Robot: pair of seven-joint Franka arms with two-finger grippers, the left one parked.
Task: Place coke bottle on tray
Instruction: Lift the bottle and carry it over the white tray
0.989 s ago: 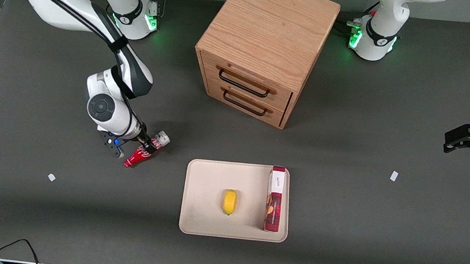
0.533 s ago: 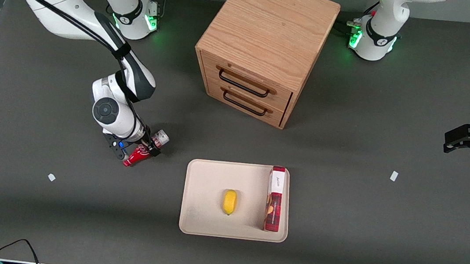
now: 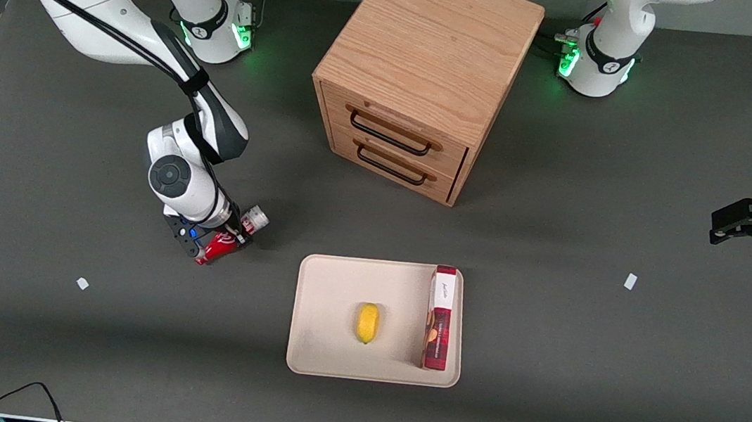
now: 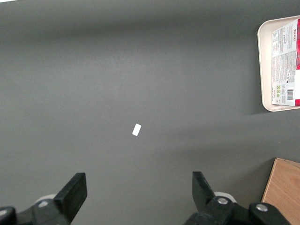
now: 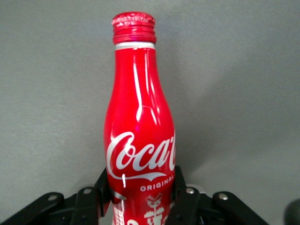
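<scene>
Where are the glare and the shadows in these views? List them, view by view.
Right wrist view: bright streaks of glare run down the coke bottle, held between the fingers of the gripper. Front view: the wooden cabinet throws a soft shadow on the table toward the tray; green lights glow at both arm bases. Left wrist view: even, flat light, no glare.
</scene>
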